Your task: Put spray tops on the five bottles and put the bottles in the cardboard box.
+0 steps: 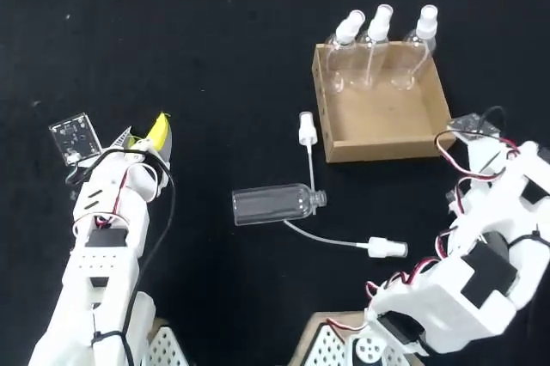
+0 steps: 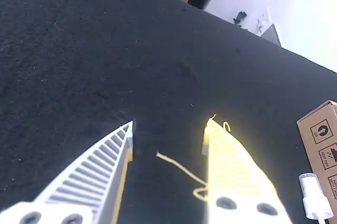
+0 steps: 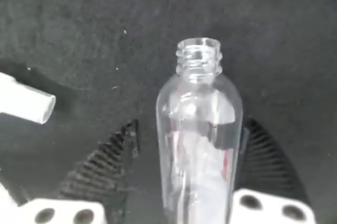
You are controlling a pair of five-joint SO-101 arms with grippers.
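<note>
Booth: Right gripper (image 3: 190, 124) up close, part open around a bottle (image 3: 200, 145). Jaws sit either side of the clear body, the open neck points away, and there's no cap on it.

Floor: Just off to one side, a white cylinder (image 3: 26, 103) lies flat on the black table (image 3: 79, 24).

Booth: Left gripper (image 2: 169, 124) hangs part open over the cloth with nothing between the jaws. One finger is white, one yellow.

Floor: Mid-table there's a loose bottle (image 1: 271, 205) on its side, uncapped, neck toward the right arm's side. A top (image 1: 307, 130) lies just beyond that neck, its tube running down to it. The other top (image 1: 387, 247) sits nearer the right arm, tube curling back toward the loose bottle.

Booth: Past them, the box (image 1: 378, 149) holds three capped bottles (image 1: 371, 57), lined up against the far wall.
</note>
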